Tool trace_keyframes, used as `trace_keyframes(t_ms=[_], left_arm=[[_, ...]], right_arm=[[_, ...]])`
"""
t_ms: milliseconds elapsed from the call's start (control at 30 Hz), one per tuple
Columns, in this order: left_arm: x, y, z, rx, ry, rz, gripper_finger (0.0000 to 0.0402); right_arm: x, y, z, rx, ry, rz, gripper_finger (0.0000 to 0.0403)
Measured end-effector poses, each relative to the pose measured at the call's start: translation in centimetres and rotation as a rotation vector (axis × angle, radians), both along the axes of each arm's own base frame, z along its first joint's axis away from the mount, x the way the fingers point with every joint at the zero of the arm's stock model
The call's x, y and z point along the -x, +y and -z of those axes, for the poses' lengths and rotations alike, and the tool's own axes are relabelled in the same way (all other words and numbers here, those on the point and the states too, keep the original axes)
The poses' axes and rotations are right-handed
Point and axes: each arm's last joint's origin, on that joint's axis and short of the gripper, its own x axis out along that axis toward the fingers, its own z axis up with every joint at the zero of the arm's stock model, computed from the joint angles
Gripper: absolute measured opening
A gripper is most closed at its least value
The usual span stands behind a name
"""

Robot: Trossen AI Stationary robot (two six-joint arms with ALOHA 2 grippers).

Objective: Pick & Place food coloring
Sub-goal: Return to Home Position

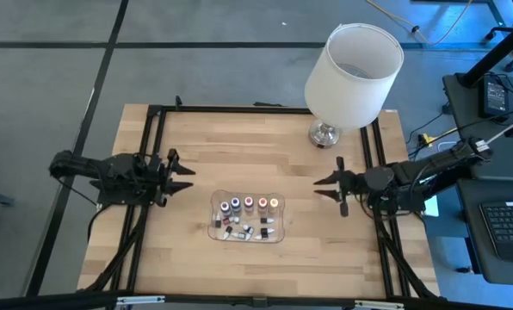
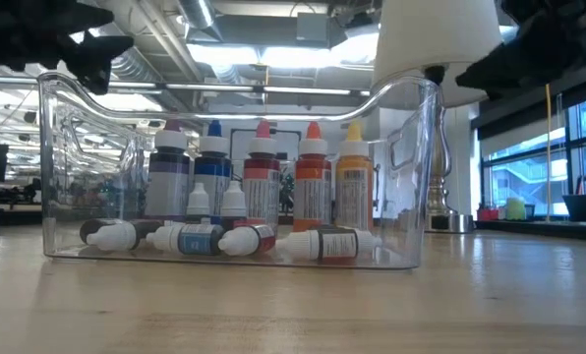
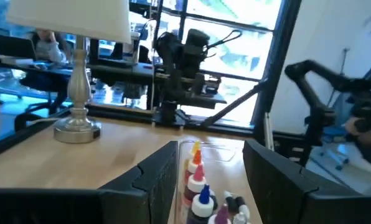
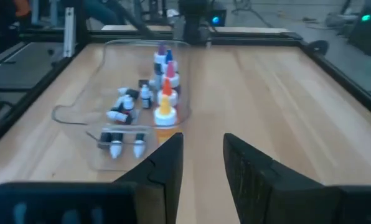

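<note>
Tiny white-capped food coloring bottles (image 1: 246, 207) are sitting in the clear shallow plastic tray (image 1: 211, 226). They look light, stiff and slick, likely best pinched across the body. The left fingers (image 1: 190, 176) and right fingers (image 1: 324, 186) are hovering spread and empty, flanking it.

Glossy plastic food coloring (image 2: 312, 192) and container (image 2: 413, 221), matt wooden table (image 2: 273, 315)

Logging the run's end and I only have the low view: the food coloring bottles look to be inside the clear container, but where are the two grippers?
Observer: From above, the left gripper hangs open to the left of the clear container, apart from it.
Operator: The right one?
Observer: The right gripper is open off the container's right side, holding nothing.
Operator: How are the bottles arranged?
Observer: Five tall bottles stand in one row on the side toward the lamp; the small bottles lie on the other side.
</note>
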Motion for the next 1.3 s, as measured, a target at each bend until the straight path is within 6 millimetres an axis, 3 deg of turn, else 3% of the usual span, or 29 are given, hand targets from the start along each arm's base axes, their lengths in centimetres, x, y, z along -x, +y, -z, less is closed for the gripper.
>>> trace_keyframes(t_ms=[167,533,800,1300], left_arm=[[0.2,0.3,0.7,0.005,-0.022,0.069,0.0180],[-0.3,1.2,2.9,0.014,0.026,0.004,0.0180],[-0.3,1.5,2.7,0.011,0.003,0.004,0.0180],[-0.4,1.6,2.9,-0.033,0.024,-0.030,0.0180]], right_arm=[[1.0,-1.0,1.4,-0.011,-0.041,0.048,0.0117],[2.7,-2.1,3.7,-0.068,-0.191,0.062,0.0117],[3.6,-2.8,5.4,-0.052,-0.244,0.108,0.0117],[4.5,-4.7,5.0,0.045,-0.287,0.271,0.0117]])
